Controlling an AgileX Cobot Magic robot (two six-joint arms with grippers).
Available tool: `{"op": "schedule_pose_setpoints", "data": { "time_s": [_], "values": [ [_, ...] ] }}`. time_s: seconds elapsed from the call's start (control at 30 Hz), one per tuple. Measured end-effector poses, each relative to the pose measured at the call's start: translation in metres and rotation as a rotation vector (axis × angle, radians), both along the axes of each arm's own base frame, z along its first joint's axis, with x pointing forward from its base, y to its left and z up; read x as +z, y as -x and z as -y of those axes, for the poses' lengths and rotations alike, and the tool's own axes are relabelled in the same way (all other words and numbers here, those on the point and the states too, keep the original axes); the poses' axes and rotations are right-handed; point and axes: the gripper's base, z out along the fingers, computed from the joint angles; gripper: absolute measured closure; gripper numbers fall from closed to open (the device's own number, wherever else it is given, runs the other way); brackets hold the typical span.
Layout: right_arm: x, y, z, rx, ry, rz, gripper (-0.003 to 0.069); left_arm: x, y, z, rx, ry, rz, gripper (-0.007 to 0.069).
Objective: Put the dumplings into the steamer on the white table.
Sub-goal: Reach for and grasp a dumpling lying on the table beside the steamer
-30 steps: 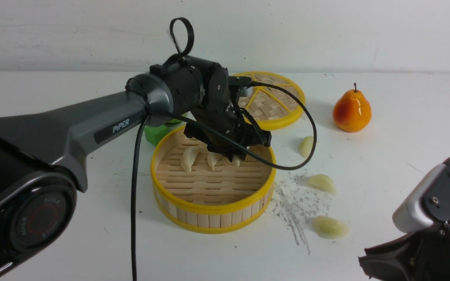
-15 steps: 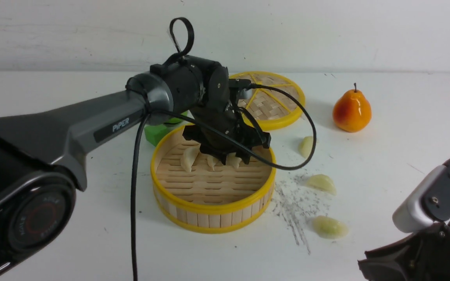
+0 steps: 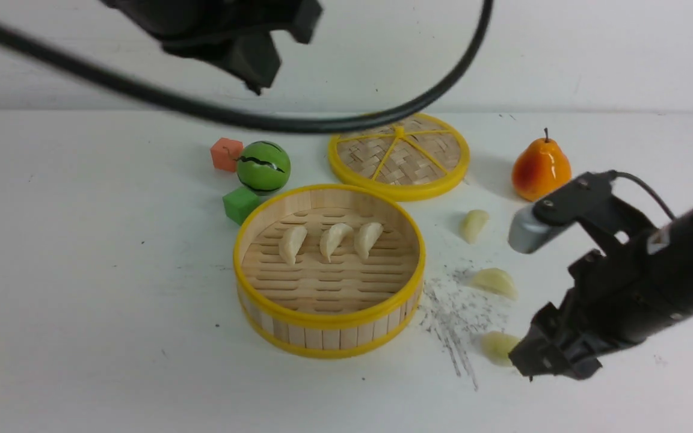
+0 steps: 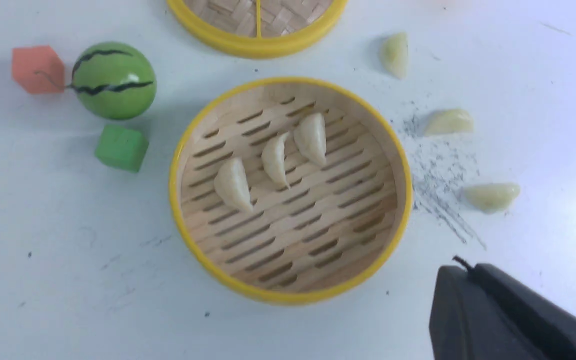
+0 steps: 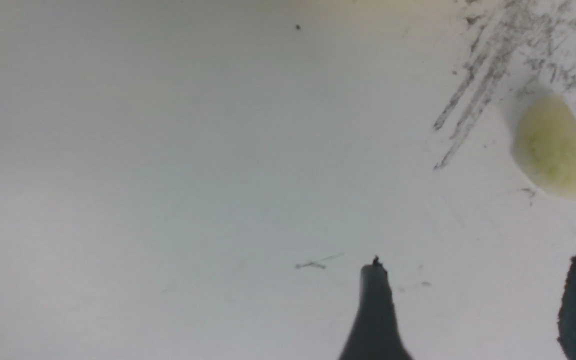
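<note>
1. The round steamer [image 3: 328, 322] sits in the middle of the white surface [image 3: 82, 270].
2. Three dumplings lie in a row on its slatted floor, toward the far side: one [image 3: 292, 243], two [image 3: 334, 239], three [image 3: 369, 238]. They are close together.
3. Three more dumplings lie on the surface to the right of the steamer, apart from each other: a far one [image 3: 474, 224], a middle one [image 3: 494, 281] and a near, greenish one [image 3: 495, 347].
4. The right hand [image 3: 533, 359] is low over the surface, just beside the near dumpling. Its two fingers are spread apart with nothing between them. In the right wrist view, the dumpling is not touching them.
5. The left hand [image 3: 254, 72] is high above the surface and looks blurry. Its fingers are pressed together and hold nothing.
6. A flat lid [image 3: 399, 155] lies behind the steamer, with a pear [image 3: 541, 171] to its right.
7. A green ball [image 3: 263, 166], an orange block [image 3: 226, 154] and a green block [image 3: 240, 204] sit to the left of the lid.
</note>
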Motion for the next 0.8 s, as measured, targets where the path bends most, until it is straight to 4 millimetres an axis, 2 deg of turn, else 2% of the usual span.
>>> {"op": "schedule_pose_setpoints", "data": {
  "time_s": [0.03, 0.1, 0.13, 0.23, 0.4, 0.43, 0.5, 0.53, 0.63, 0.77, 0.8],
  "values": [
    [-0.009, -0.013, -0.002, 0.013, 0.042, -0.014, 0.0183, 0.000, 0.019, -0.012, 0.001, 0.002, 0.013, 0.0638],
    [-0.018, -0.028, -0.004, 0.027, 0.092, -0.013, 0.0184, -0.008, 0.039, -0.025, 0.008, -0.007, 0.027, 0.0638],
    [-0.024, -0.037, -0.005, 0.035, 0.122, 0.000, 0.0187, -0.019, 0.050, -0.033, 0.014, -0.023, 0.030, 0.0638],
    [-0.042, -0.055, -0.007, 0.045, 0.169, 0.012, 0.0197, -0.035, 0.085, -0.057, 0.024, -0.019, 0.098, 0.0638],
    [-0.079, -0.074, -0.013, 0.027, 0.180, -0.007, 0.0226, -0.084, 0.149, -0.100, 0.042, 0.019, 0.290, 0.0638],
    [-0.088, -0.076, -0.015, 0.024, 0.182, -0.028, 0.0240, -0.101, 0.168, -0.112, 0.056, 0.065, 0.374, 0.0638],
    [-0.097, -0.078, -0.015, 0.023, 0.186, -0.048, 0.0262, -0.117, 0.181, -0.121, 0.072, 0.105, 0.430, 0.0638],
    [-0.100, -0.079, -0.016, 0.020, 0.185, -0.050, 0.0287, -0.131, 0.191, -0.127, 0.085, 0.132, 0.460, 0.0638],
    [-0.100, -0.078, -0.017, 0.009, 0.171, -0.065, 0.0409, -0.162, 0.206, -0.136, 0.105, 0.193, 0.513, 0.0638],
    [-0.092, -0.073, -0.018, 0.000, 0.140, -0.102, 0.0419, -0.192, 0.219, -0.143, 0.113, 0.311, 0.636, 0.0638],
    [-0.092, -0.072, -0.018, 0.000, 0.140, -0.101, 0.0419, -0.193, 0.219, -0.142, 0.113, 0.311, 0.637, 0.0638]
  ]
}}
